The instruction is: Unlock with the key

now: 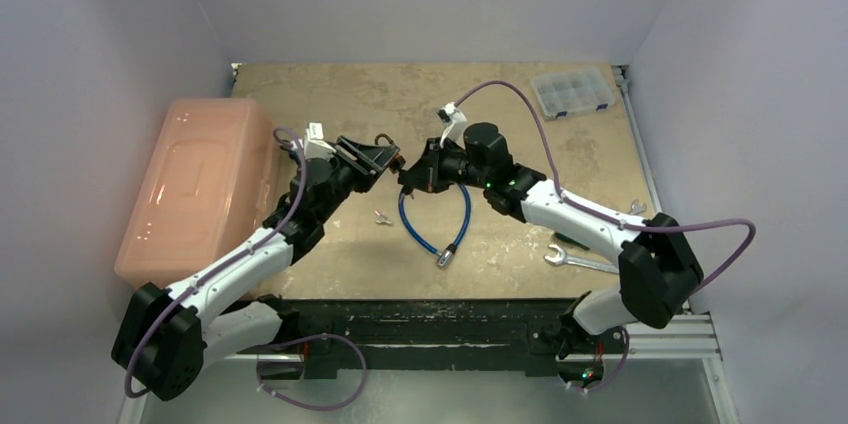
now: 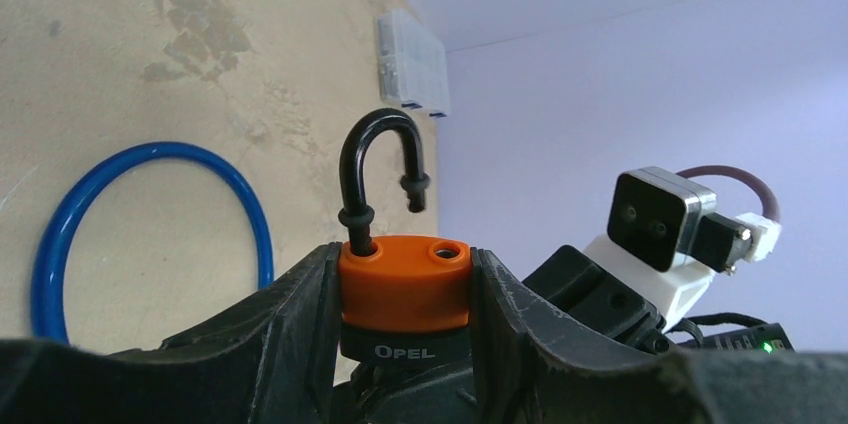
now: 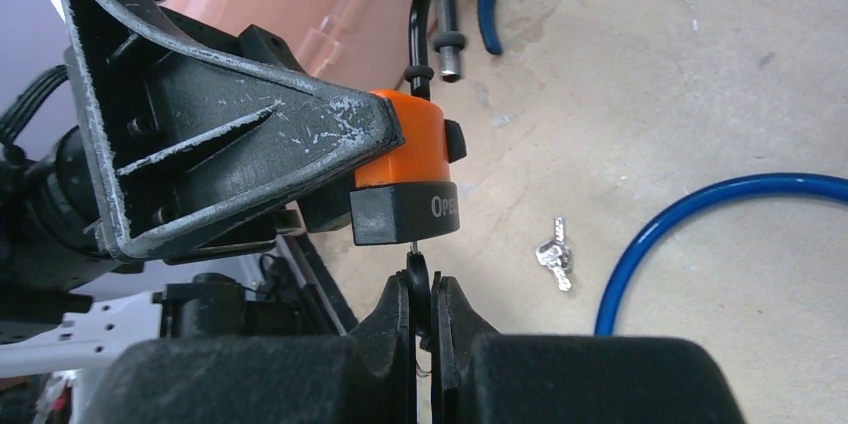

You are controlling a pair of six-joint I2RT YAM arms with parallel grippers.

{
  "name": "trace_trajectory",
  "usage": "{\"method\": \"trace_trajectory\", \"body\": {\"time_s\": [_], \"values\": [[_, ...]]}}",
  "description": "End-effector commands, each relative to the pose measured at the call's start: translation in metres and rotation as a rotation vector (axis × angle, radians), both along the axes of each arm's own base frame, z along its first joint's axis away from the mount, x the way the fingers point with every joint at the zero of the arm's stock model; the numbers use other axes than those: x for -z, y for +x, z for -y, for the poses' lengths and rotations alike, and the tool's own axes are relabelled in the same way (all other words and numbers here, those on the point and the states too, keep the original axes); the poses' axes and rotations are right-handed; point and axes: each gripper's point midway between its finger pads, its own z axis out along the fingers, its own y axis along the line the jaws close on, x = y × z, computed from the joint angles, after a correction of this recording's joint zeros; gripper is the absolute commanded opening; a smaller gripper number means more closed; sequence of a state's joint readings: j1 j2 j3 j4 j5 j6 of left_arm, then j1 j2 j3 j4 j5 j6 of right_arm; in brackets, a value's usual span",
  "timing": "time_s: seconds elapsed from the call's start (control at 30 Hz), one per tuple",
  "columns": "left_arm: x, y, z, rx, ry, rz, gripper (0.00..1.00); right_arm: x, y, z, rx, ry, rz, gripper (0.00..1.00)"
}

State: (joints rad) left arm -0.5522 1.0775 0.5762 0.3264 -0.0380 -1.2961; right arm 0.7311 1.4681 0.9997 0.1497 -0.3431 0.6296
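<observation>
A: What does the left gripper [image 2: 404,279] have?

B: Its two fingers are pressed against the sides of the padlock [image 3: 410,149], an orange-and-black one with "OPEL" on the black base. The lock sits right between the fingertips, raised clear of the table [image 1: 330,94].

A: And the shackle [image 2: 349,179]?

B: It stands out past the left fingertips and is swung open. One leg sits in the orange top, and the free end hangs apart from its hole.

A: The right gripper [image 3: 421,296]?

B: It is pinched together on the head of a key [image 3: 417,266]. The key's thin shaft runs straight ahead of the fingertips into the black base of the padlock. The two grippers meet tip to tip with the lock between them.

A: What lies around them?

B: Below the right gripper, a blue cable [image 2: 150,149] curves in a loop on the table. A small bunch of silver keys [image 3: 553,254] lies just beside the loop, on the left gripper's side. Behind the left gripper is a salmon-pink lidded storage box [image 1: 200,184]. Well beyond the right gripper, at the table's back corner, sits a clear compartment box [image 1: 572,92]. A spanner [image 1: 578,263] lies near the right arm's elbow.
</observation>
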Motion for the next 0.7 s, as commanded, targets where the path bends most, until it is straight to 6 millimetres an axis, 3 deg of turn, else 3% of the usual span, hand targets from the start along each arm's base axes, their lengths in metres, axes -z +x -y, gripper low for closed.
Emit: {"method": "trace_trajectory", "body": {"time_s": [0.0,0.43,0.67], "values": [[-0.031,-0.059,0.047,0.349,-0.064,0.107,0.00,-0.113,0.002,-0.016,-0.045,0.311,0.236,0.00],[-0.047,-0.062,0.046,0.352,-0.092,0.182,0.00,-0.125,-0.014,-0.017,-0.120,0.378,0.222,0.00],[-0.057,-0.061,0.043,0.334,-0.106,0.228,0.00,-0.122,-0.028,-0.019,-0.208,0.384,0.224,0.00]]}}
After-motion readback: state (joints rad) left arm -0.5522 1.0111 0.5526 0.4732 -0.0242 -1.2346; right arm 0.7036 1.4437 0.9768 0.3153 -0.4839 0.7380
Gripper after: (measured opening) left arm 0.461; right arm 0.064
